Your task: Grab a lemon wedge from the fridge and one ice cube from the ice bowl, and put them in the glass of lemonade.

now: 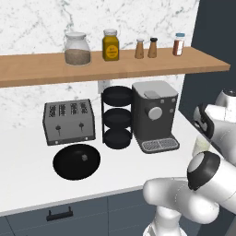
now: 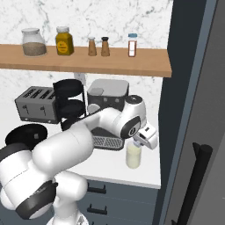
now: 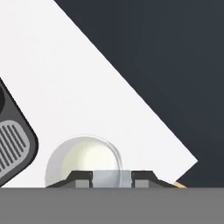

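Tool [image 3: 112,178] poised just above the glass of lemonade [image 2: 133,154], a pale translucent cube pinched between its 2 fingertips [image 3: 82,178], glass upright on the white worktop [image 2: 110,165], between coffee machine [image 1: 154,115] and fridge [image 2: 193,110]

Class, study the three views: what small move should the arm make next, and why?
Probably shift a little left in the hand view, to centre the cube over the glass before releasing. It grips a pale grey block, seemingly the ice cube, off-centre above the glass of lemonade, whose open mouth lies just below the fingertips.
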